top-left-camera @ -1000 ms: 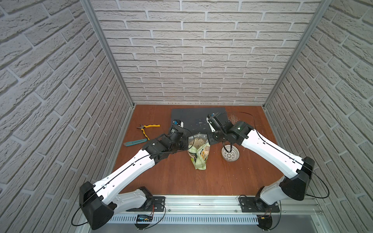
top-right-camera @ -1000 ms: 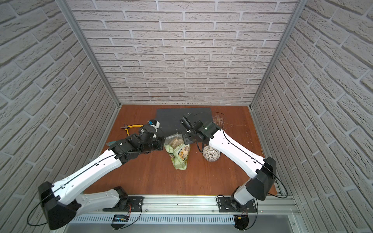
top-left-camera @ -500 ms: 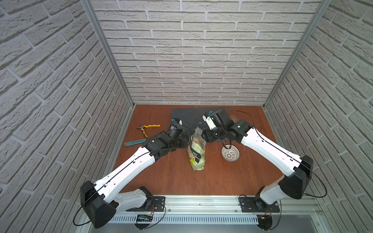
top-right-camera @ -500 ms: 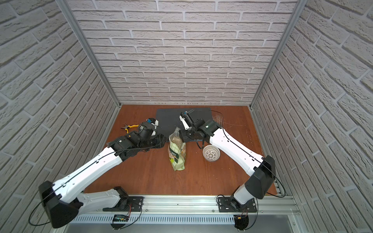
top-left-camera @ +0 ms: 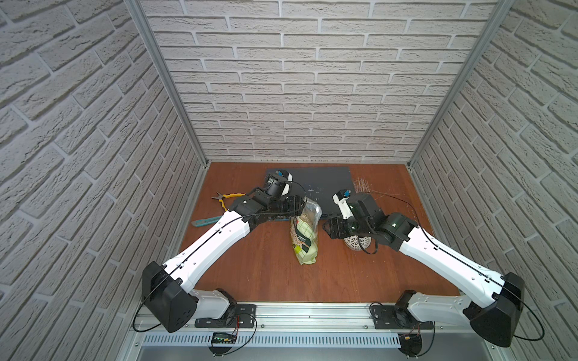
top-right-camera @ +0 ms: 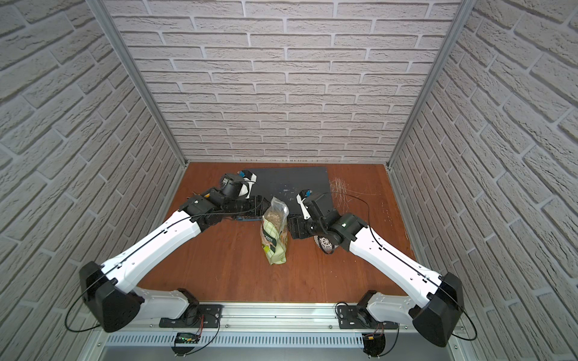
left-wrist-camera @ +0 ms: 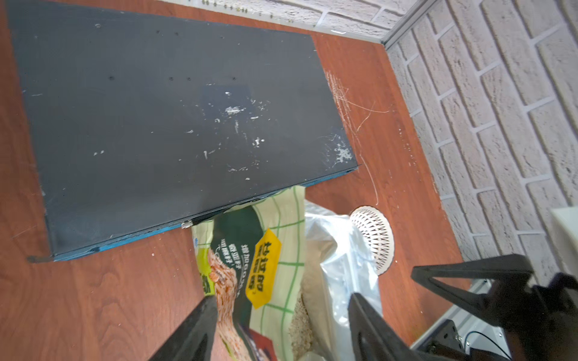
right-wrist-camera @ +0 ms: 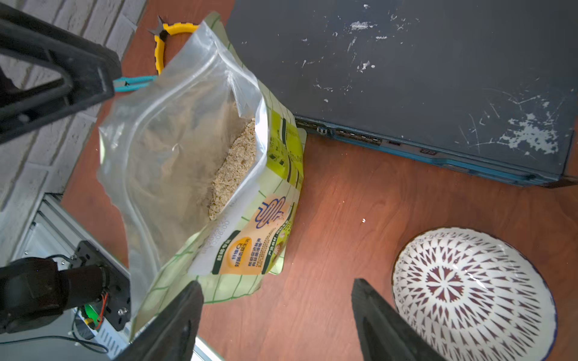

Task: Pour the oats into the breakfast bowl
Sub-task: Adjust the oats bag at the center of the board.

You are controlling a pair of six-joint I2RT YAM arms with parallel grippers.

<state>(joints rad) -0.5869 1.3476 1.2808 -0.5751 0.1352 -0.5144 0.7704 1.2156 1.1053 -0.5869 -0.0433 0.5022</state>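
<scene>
Top views. The pouch (top-left-camera: 305,237) stands upright on the table (top-left-camera: 266,275) with its mouth open, between the two arms. The left gripper (top-left-camera: 298,207) sits at the pouch's upper edge and the right gripper (top-left-camera: 327,229) is just beside the opposite flank. We cannot tell from up here whether either one touches it. The bowl (top-left-camera: 356,243) rests under the right wrist, partly hidden by it, near the pouch but apart.

Left wrist view. The left gripper (left-wrist-camera: 281,298) is spread wide. The pouch (left-wrist-camera: 266,259) lies in the gap and is not pinched. The bowl (left-wrist-camera: 373,237) is beyond the pouch, on the far side from this gripper. A dark flat box (left-wrist-camera: 156,109) lies ahead of the fingertips.

Right wrist view. The right gripper (right-wrist-camera: 275,283) is also wide, with bare table in its gap. The pouch (right-wrist-camera: 250,237) is just off one finger, and the bowl (right-wrist-camera: 472,290) is just off the other. The oats (right-wrist-camera: 234,168) show through the open mouth, sitting well down inside. The bowl is empty.

Our reading: nothing is poured yet, and neither gripper grasps the pouch. The next move calls for closing on the pouch below its mouth, lifting it, bringing the mouth over the bowl, and tipping slowly. The soft pouch will likely sag, so a firm hold matters.
</scene>
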